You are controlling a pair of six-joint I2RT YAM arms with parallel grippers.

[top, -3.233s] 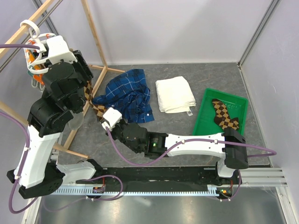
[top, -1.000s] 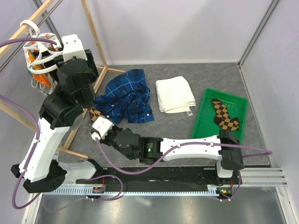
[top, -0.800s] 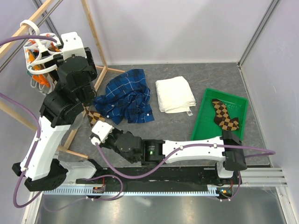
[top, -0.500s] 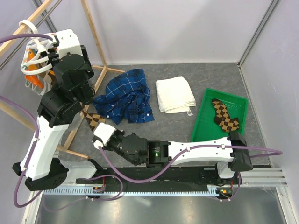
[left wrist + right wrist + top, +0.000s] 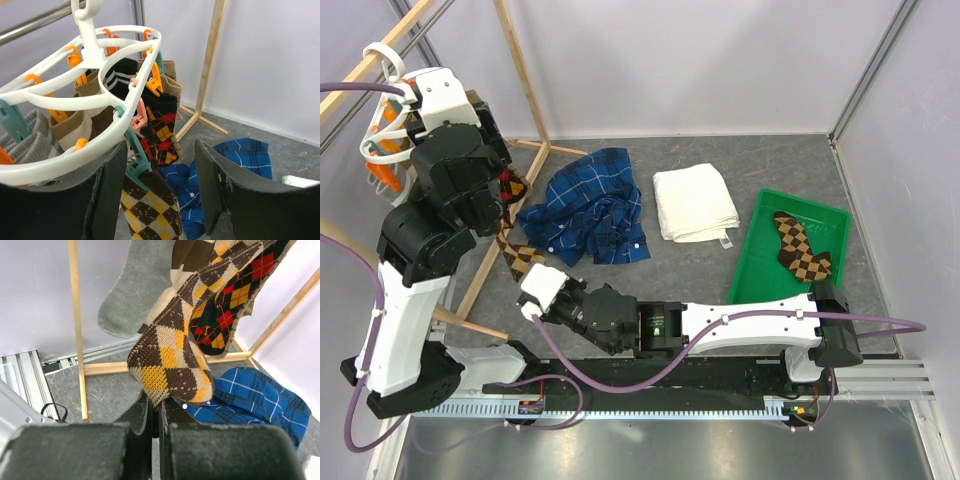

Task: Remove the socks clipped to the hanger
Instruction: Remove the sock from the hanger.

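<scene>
The white round hanger (image 5: 100, 100) hangs from the rack at the top left (image 5: 382, 60), with several socks clipped to it. My left gripper (image 5: 160, 200) is open, its jaws on either side of a teal clip (image 5: 137, 167). That clip holds a brown-yellow argyle sock (image 5: 150, 212). The sock runs down (image 5: 523, 255) to my right gripper (image 5: 156, 412), which is shut on its toe (image 5: 172, 365). A red-black argyle sock (image 5: 235, 295) and a grey sock (image 5: 127, 290) hang beside it. In the top view my left gripper (image 5: 485, 120) is by the hanger and my right gripper (image 5: 532, 275) is lower down.
A green tray (image 5: 760, 215) at the right holds another brown argyle sock (image 5: 802, 250). A blue plaid shirt (image 5: 590, 210) and a folded white towel (image 5: 693, 202) lie on the grey floor. Wooden rack poles (image 5: 525, 75) stand close around the hanger.
My left wrist has barely moved, and the hanger has swung a little left. The brown argyle sock still runs between the clip and my right gripper, which has risen a little.
</scene>
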